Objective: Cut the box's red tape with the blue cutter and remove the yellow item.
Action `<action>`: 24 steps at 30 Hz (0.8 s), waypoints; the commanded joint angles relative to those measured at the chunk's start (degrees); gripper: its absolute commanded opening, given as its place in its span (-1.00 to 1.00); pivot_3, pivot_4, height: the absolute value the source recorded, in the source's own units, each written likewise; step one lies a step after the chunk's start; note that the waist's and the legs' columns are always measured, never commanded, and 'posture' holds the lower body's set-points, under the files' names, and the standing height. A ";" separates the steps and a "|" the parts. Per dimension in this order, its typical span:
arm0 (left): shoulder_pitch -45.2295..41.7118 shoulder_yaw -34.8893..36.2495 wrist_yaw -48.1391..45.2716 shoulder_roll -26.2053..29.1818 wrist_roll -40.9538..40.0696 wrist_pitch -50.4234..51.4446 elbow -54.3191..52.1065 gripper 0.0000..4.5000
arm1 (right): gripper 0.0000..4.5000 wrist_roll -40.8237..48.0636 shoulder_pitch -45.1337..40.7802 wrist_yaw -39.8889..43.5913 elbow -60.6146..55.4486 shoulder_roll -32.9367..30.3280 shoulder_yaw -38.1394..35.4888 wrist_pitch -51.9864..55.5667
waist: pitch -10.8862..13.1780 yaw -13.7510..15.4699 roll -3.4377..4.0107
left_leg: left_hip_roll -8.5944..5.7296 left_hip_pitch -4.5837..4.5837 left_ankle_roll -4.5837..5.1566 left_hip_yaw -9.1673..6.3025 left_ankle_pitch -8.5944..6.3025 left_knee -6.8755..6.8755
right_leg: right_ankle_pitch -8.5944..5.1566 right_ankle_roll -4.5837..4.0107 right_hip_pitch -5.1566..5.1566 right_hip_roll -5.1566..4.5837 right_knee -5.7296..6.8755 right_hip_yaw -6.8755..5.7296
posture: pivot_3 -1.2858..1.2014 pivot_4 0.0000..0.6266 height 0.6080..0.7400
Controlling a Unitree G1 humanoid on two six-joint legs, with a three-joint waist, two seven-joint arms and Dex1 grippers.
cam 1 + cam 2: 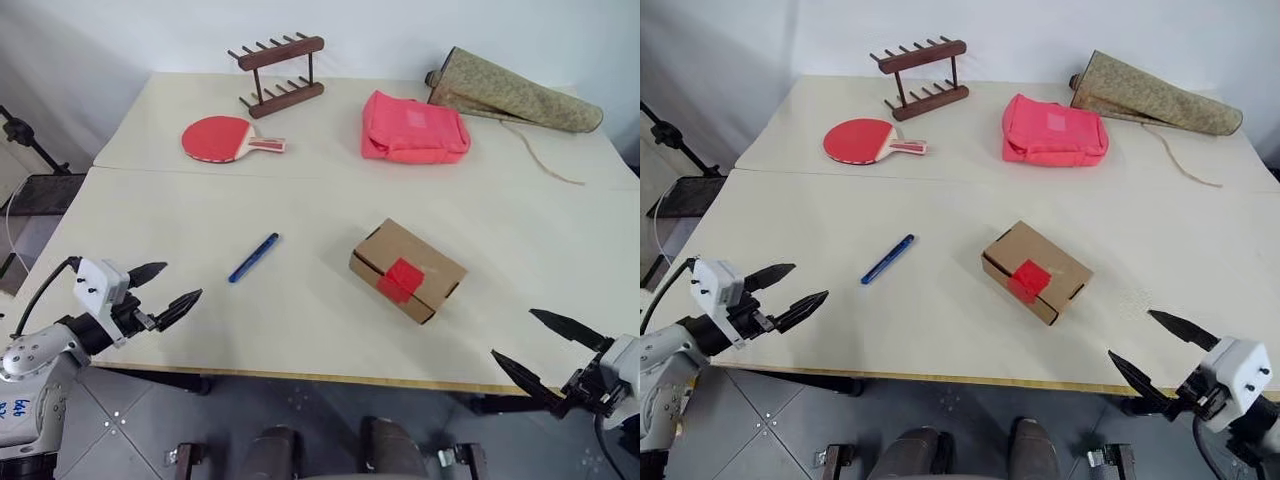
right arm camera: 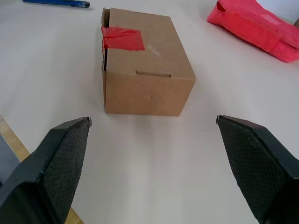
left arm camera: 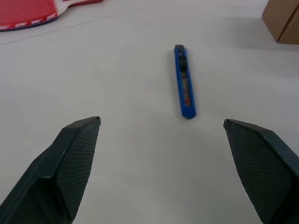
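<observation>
The brown cardboard box lies closed near the table's middle, with the red tape across its front flap edge. To its left the blue cutter lies flat on the table. My left gripper hovers open at the table's front left, pointing toward the cutter, short of it and apart from it. Over the table near the front right edge, my right gripper is open and aimed at the box, with nothing between its fingers. The yellow item is hidden.
At the back of the table are a red table-tennis paddle, a wooden peg rack, a pink fabric pouch and a rolled mat with a cord. A black stand is off the left side.
</observation>
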 commanded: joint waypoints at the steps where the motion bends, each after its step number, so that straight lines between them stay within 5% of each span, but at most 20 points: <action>1: -0.81 3.08 -2.28 2.52 -1.37 -0.15 1.05 1.00 | 1.00 0.93 0.34 -2.09 -2.16 0.80 -0.17 -0.14 | 0.00 0.02 0.00 | 0.00 0.00 0.00 0.00 0.00 0.00 | 0.00 0.00 0.00 0.00 -0.01 0.01 | 0.03 -0.52 1.00; 5: -7.49 -0.44 -6.37 4.59 -4.33 3.58 2.38 1.00 | 1.00 2.81 0.39 -2.60 -4.51 -0.13 0.88 2.68 | 0.01 0.67 -0.01 | -0.01 0.03 0.02 0.08 0.01 0.05 | 0.00 -0.01 0.00 -0.05 -0.04 0.11 | 0.03 -0.52 1.00; 8: -29.48 -14.54 -8.16 0.96 3.80 0.97 11.74 0.73 | 0.72 -1.12 -0.05 -3.69 -5.22 -2.65 2.62 4.44 | 0.05 2.05 -0.03 | -0.18 0.11 0.01 -0.06 0.01 0.10 | 0.00 -0.01 0.09 -0.20 -0.01 0.07 | 0.03 -0.52 1.00; 12: -49.75 -28.78 -7.21 -9.29 15.74 -5.95 28.56 0.19 | 0.14 -8.83 -2.59 -9.13 -3.90 -5.94 5.92 8.68 | -0.07 2.98 -0.20 | -0.45 -0.39 0.24 -0.07 0.30 0.65 | 0.23 0.14 -0.03 -0.14 0.22 -0.05 | 0.03 -0.52 1.00; 19: -63.71 -38.01 -5.47 -23.44 25.78 -18.07 52.33 -0.80 | -0.97 -14.82 -9.46 -15.14 -5.78 -6.83 13.66 14.51 | 0.05 0.68 -0.43 | -0.77 -0.70 0.57 0.45 0.26 0.79 | 0.39 0.42 -0.32 -0.22 0.09 -0.16 | 0.03 -0.52 1.00; 21: -64.90 -39.01 -5.26 -25.53 27.38 -20.43 55.82 -0.97 | -1.00 -14.25 -11.64 -16.91 -6.71 -6.20 15.58 18.50 | 0.06 0.51 -0.45 | -0.72 -0.71 0.57 0.46 0.25 0.77 | 0.40 0.43 -0.35 -0.25 0.08 -0.31 | 0.03 -0.52 1.00; 24: -66.49 -39.41 -5.12 -29.36 28.22 -23.35 59.15 -0.97 | -1.00 -14.20 -14.96 -18.85 -7.19 -5.84 18.00 21.93 | 0.08 0.78 -0.48 | -0.44 -0.72 0.57 0.44 0.25 0.82 | 0.40 0.43 -0.35 -0.29 0.09 -0.42 | 0.03 -0.52 1.00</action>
